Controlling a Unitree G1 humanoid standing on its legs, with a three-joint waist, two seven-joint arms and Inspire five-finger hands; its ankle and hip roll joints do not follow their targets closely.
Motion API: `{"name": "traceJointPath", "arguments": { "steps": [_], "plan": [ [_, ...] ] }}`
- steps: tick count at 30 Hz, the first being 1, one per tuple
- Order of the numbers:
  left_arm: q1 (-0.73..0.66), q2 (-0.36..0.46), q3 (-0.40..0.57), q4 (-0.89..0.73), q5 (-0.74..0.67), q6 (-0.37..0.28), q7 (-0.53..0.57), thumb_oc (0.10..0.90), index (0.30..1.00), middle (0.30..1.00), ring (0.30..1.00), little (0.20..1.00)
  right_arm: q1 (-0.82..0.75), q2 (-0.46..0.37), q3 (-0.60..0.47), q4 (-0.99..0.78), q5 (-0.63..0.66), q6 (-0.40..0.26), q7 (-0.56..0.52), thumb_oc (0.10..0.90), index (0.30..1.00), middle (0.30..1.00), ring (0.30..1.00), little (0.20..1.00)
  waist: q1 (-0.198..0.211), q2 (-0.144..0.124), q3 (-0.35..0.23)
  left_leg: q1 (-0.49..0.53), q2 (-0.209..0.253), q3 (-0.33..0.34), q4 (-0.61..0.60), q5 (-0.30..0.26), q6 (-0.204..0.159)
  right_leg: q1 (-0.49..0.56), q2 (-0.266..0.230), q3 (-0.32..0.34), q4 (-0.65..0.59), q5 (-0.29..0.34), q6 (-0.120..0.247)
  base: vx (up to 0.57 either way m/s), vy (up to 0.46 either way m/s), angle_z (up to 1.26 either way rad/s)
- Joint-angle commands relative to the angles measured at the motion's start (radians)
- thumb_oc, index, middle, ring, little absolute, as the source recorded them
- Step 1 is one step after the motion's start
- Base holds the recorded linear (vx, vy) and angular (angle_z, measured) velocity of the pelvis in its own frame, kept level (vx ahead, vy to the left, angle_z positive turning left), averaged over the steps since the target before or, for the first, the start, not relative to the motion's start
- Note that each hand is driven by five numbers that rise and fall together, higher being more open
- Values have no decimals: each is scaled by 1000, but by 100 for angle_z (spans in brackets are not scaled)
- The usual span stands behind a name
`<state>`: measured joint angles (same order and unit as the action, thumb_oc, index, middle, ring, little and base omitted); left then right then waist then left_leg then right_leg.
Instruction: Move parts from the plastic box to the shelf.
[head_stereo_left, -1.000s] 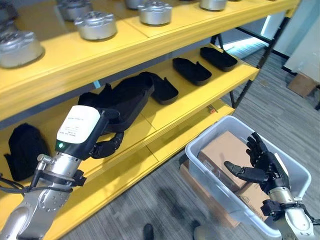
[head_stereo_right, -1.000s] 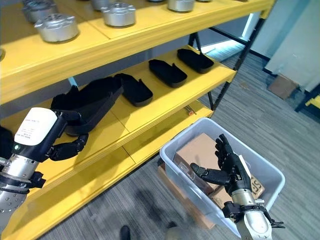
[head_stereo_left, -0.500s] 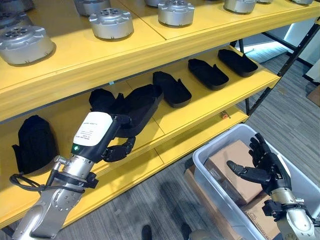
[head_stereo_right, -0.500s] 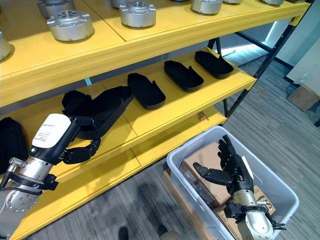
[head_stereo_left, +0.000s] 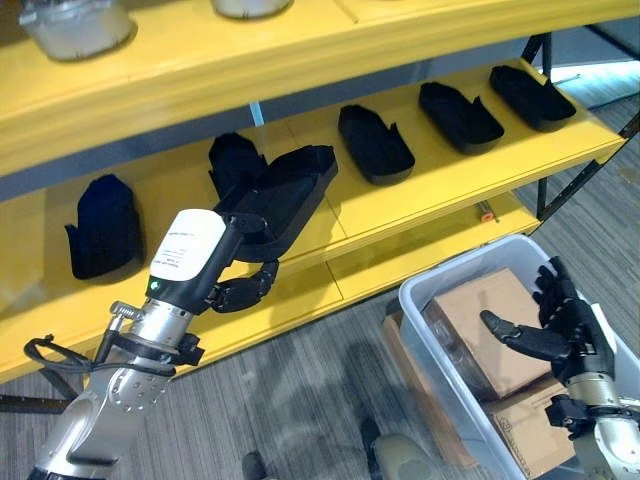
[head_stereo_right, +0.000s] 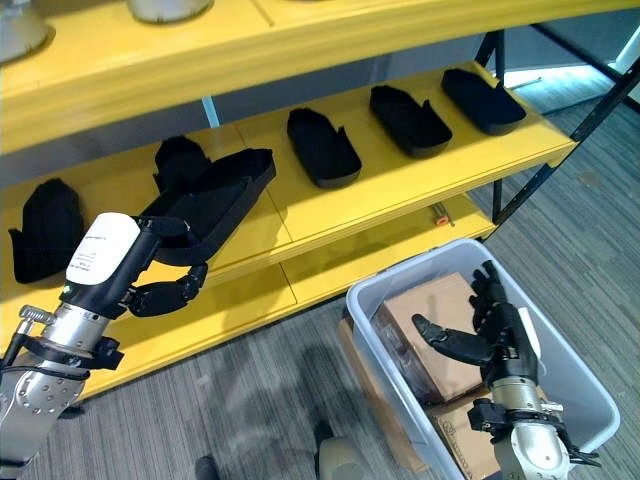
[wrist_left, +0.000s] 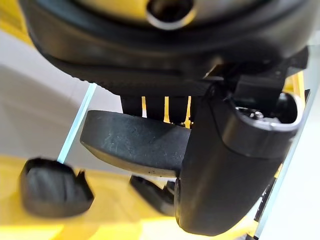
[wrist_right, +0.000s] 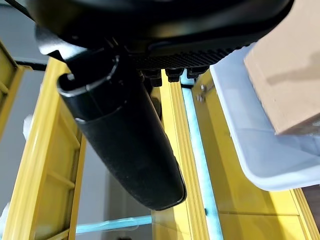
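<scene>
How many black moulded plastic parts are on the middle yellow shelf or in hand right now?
6: five on the shelf, at, and one gripped by the left hand. Others may be hidden.

Bare yellow shelf (head_stereo_left: 300, 235) lies between the upright black part (head_stereo_left: 235, 160) and the next black shell (head_stereo_left: 375, 142), though the black part (head_stereo_left: 285, 195) clasped in the left hand (head_stereo_left: 235, 290) overhangs it.
</scene>
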<state>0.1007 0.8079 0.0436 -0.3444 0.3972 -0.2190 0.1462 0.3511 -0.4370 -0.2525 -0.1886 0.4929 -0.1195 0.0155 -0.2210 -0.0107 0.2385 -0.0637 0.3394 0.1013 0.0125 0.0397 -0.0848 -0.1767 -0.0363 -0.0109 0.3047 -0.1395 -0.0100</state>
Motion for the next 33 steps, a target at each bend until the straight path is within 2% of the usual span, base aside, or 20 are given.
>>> {"name": "traceJointPath", "arguments": {
  "steps": [1, 3, 4, 6, 8, 11, 18, 19, 21, 22, 24, 25, 26, 27, 28, 29, 31, 32, 33],
  "plan": [
    [-104, 10, 106, -105, -38, -44, 127, 400, 300, 300, 300, 300, -20, -49, -22, -94, 35, -138, -8, 900, 1000, 1000, 1000, 1000, -25, 32, -62, 2, 59, 59, -100, 172, -74, 1, 26, 89, 32, -55, 56, 36, 215, -3],
    [-111, 27, 100, -105, -35, -47, 128, 400, 300, 300, 300, 300, -21, -50, -17, -97, 32, -139, -13, 900, 1000, 1000, 1000, 1000, -19, 41, -61, -4, 62, 46, -100, 180, -87, -7, 25, 90, 36, -54, 63, 43, 210, 9],
    [-94, 34, 108, -100, -33, -46, 131, 400, 300, 300, 300, 300, -21, -42, -8, -100, 27, -140, -12, 900, 1000, 1000, 1000, 1000, -10, 50, -62, 4, 46, 35, -100, 144, -82, -7, 5, 100, 24, -47, 77, 83, 270, 7],
    [-93, 37, 107, -102, -32, -44, 128, 400, 300, 300, 300, 300, -20, -38, -7, -106, 26, -139, -13, 900, 1000, 1000, 1000, 1000, -8, 49, -64, 3, 37, 48, -96, 140, -81, 6, -10, 95, 9, -38, 85, 96, 256, 2],
    [-94, 47, 108, -102, -34, -46, 137, 400, 300, 300, 300, 300, -24, -30, 5, -103, 22, -130, -8, 900, 1000, 1000, 1000, 1000, 1, 36, -64, -7, -1, 51, -41, 91, -73, 52, -59, 106, -47, -8, 113, 101, 279, 16],
    [-111, 58, 100, -98, -33, -46, 141, 400, 300, 300, 300, 300, -32, -23, 8, -95, 14, -127, -15, 900, 1000, 1000, 1000, 1000, 4, 20, -66, -28, -26, 62, 25, 48, -69, 100, -101, 98, -109, 16, 129, 76, 217, 13],
    [-105, 74, 114, -104, -26, -41, 150, 400, 300, 300, 300, 300, -44, -5, 8, -91, 8, -114, -17, 900, 1000, 1000, 1000, 1000, 16, -13, -99, -52, -70, 49, 94, -23, -53, 168, -172, 78, -212, 71, 167, 85, 179, 11],
    [-101, 80, 121, -105, -26, -39, 154, 400, 300, 300, 300, 300, -54, -5, 12, -93, 4, -113, -17, 900, 1000, 1000, 1000, 1000, 23, -25, -103, -69, -87, 40, 133, -56, -42, 178, -194, 77, -233, 93, 176, 42, 137, 13],
    [-93, 84, 132, -107, -22, -38, 160, 400, 300, 300, 300, 300, -62, -4, 17, -93, 4, -112, -18, 900, 1000, 1000, 1000, 1000, 26, -33, -104, -81, -94, 43, 168, -82, -32, 180, -210, 81, -241, 104, 185, 51, 217, 12],
    [-92, 99, 142, -109, -18, -36, 164, 400, 300, 300, 300, 300, -69, 2, 18, -94, 4, -111, -21, 900, 1000, 1000, 1000, 1000, 36, -44, -102, -111, -104, 42, 228, -117, -17, 182, -235, 78, -244, 133, 196, 49, 278, 2],
    [-92, 113, 144, -111, -12, -38, 167, 400, 300, 300, 300, 300, -71, 8, 22, -95, 7, -111, -21, 900, 1000, 1000, 1000, 1000, 39, -47, -105, -141, -122, 37, 272, -150, -1, 183, -266, 71, -254, 200, 208, 31, 238, 2],
    [-93, 114, 144, -111, -12, -38, 168, 400, 300, 300, 300, 300, -71, 9, 22, -95, 7, -111, -21, 900, 1000, 1000, 1000, 1000, 39, -48, -107, -145, -125, 37, 276, -152, 1, 184, -269, 70, -261, 205, 210, 33, 193, 18],
    [-96, 123, 144, -112, -7, -39, 169, 400, 300, 300, 300, 300, -73, 14, 26, -97, 5, -110, -20, 900, 1000, 1000, 1000, 1000, 39, -48, -111, -149, -140, 34, 278, -162, 14, 179, -284, 70, -260, 245, 211, 49, 304, 17],
    [-100, 139, 145, -113, -5, -40, 174, 400, 300, 300, 300, 300, -86, 21, 43, -94, 3, -109, -23, 900, 1000, 1000, 1000, 1000, 38, -41, -106, -143, -163, 40, 272, -181, 40, 154, -301, 80, -238, 331, 202, 39, 414, 17],
    [-98, 145, 153, -115, -5, -40, 179, 400, 300, 300, 300, 300, -100, 25, 58, -90, 1, -109, -23, 900, 1000, 1000, 1000, 1000, 42, -38, -104, -136, -176, 55, 253, -173, 54, 123, -305, 84, -214, 369, 193, 10, 483, 7],
    [-92, 140, 159, -116, -6, -38, 184, 400, 300, 300, 300, 300, -114, 26, 74, -85, -1, -109, -24, 900, 1000, 1000, 1000, 1000, 51, -29, -94, -116, -182, 75, 230, -168, 65, 94, -297, 43, -183, 353, 184, -10, 394, -13],
    [-68, 126, 182, -119, 1, -31, 185, 400, 300, 300, 300, 300, -130, 30, 98, -71, -3, -107, -17, 900, 1000, 1000, 1000, 1000, 63, -17, -83, -67, -208, 113, 172, -167, 78, 64, -247, -37, -119, 272, 171, 32, 416, -43],
    [-53, 116, 191, -118, 4, -29, 177, 400, 300, 300, 300, 300, -128, 25, 104, -66, -3, -105, -9, 900, 1000, 1000, 1000, 1000, 50, -16, -82, -35, -229, 121, 129, -155, 87, 38, -155, -33, -80, 192, 154, 81, 377, -49],
    [-43, 101, 196, -121, 3, -29, 164, 400, 300, 300, 300, 300, -120, 22, 105, -66, 3, -103, 5, 900, 1000, 1000, 1000, 1000, 37, -17, -83, -9, -241, 128, 95, -146, 89, 12, -82, -10, -50, 140, 152, 110, 385, -47]
  ]
}}
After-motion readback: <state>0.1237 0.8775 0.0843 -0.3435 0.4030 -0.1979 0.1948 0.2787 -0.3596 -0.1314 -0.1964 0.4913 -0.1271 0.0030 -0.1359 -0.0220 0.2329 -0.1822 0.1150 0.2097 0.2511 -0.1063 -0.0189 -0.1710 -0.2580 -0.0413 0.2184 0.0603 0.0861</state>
